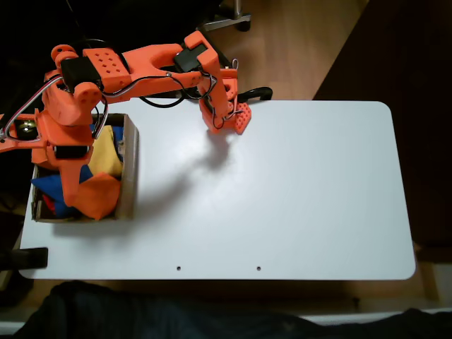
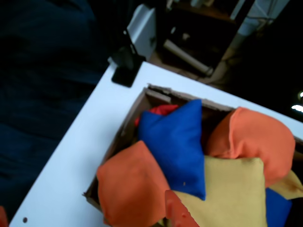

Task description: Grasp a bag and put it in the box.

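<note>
No brand, label or writing can be read on any thing here. The box (image 1: pixel 131 166) stands at the left edge of the white counter (image 1: pixel 296 198) in the fixed view, with its long axis running from the top to the bottom of that picture. The orange bag (image 1: pixel 99 196) lies inside the box, at the corner near the bottom and the right wall, tilted so that one corner leans up on the wall; it is squarish, so no clear long axis can be told. In the wrist view the same bag (image 2: pixel 132 187) sits at the near left corner of the box (image 2: pixel 124 128), one corner pointing up toward the blue bag (image 2: pixel 177 142), which lies across the middle of the box and partly under it. A yellow bag (image 2: pixel 232 196) lies to the right of the orange bag and under the blue one, a second, rounder orange bag (image 2: pixel 255 137) fills the far right part of the box, and a bit of red fabric (image 2: pixel 161 110) shows behind the blue bag. The orange arm (image 1: pixel 141 67) reaches over the box, and the pincer (image 1: pixel 76 191) hangs above the bags inside the box, just beside the orange bag; its jaws are open. A black clamp (image 2: pixel 125 71) sits on the counter edge beyond the box in the wrist view.
</note>
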Robot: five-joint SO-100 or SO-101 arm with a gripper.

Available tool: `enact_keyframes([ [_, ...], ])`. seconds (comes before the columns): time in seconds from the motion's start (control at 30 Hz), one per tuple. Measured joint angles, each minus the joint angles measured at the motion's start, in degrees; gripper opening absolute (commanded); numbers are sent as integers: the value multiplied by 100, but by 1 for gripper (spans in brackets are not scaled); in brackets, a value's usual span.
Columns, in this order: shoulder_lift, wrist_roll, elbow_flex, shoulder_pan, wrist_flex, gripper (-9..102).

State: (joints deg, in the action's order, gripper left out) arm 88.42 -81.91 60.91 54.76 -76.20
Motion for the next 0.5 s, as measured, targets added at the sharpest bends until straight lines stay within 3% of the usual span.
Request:
enact_keyframes([
  [0.5, -272, 79, 0, 62, 483, 66],
])
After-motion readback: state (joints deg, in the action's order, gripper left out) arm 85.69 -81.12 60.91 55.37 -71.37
